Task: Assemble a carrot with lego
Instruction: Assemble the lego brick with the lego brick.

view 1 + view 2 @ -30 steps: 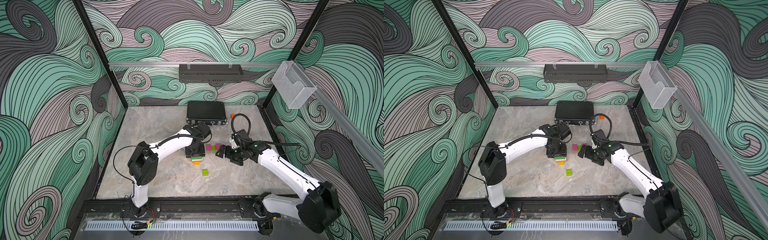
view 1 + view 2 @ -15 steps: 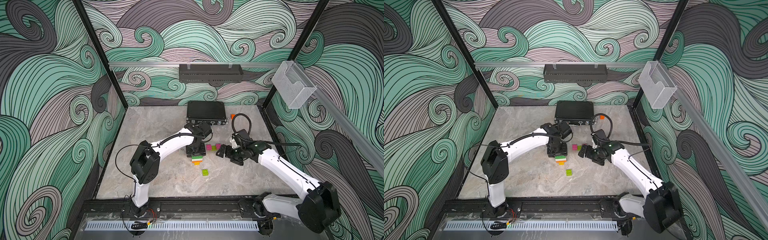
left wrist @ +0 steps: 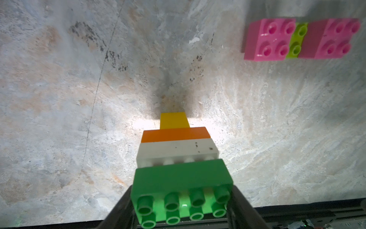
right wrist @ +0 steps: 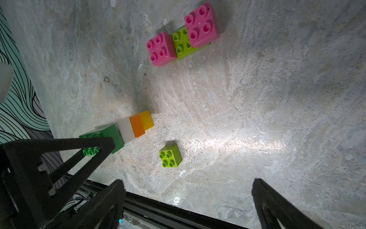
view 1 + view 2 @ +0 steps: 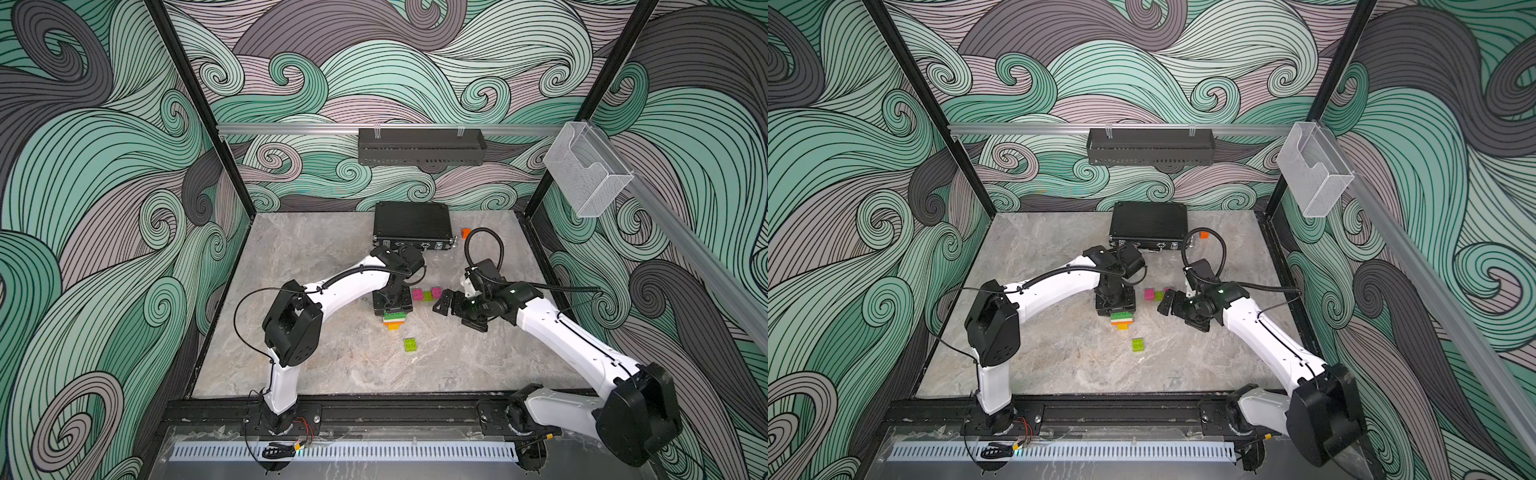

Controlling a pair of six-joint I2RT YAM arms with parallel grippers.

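The carrot (image 5: 394, 320) is a stack of yellow, orange, white and dark green bricks, with its yellow end on the table. My left gripper (image 5: 392, 303) is shut on the dark green brick (image 3: 182, 184), one finger on each side. To its right lies a row of lego: a lime brick (image 5: 427, 296) between two pink bricks (image 5: 417, 294) (image 5: 436, 292). The same row shows in the right wrist view, pink (image 4: 161, 48), lime (image 4: 181, 45), pink (image 4: 202, 25). A loose lime brick (image 5: 411, 345) lies in front of the stack. My right gripper (image 5: 446, 301) hovers open beside the row, holding nothing.
A flat black case (image 5: 411, 224) lies at the back of the table, with a small orange cube (image 5: 466, 232) to its right. On the back wall hangs a black shelf (image 5: 419, 145). A clear holder (image 5: 586, 174) is fixed to the right rail.
The left arm's elbow has drifted slightly to the right. Both grippers and all the bricks look unchanged.
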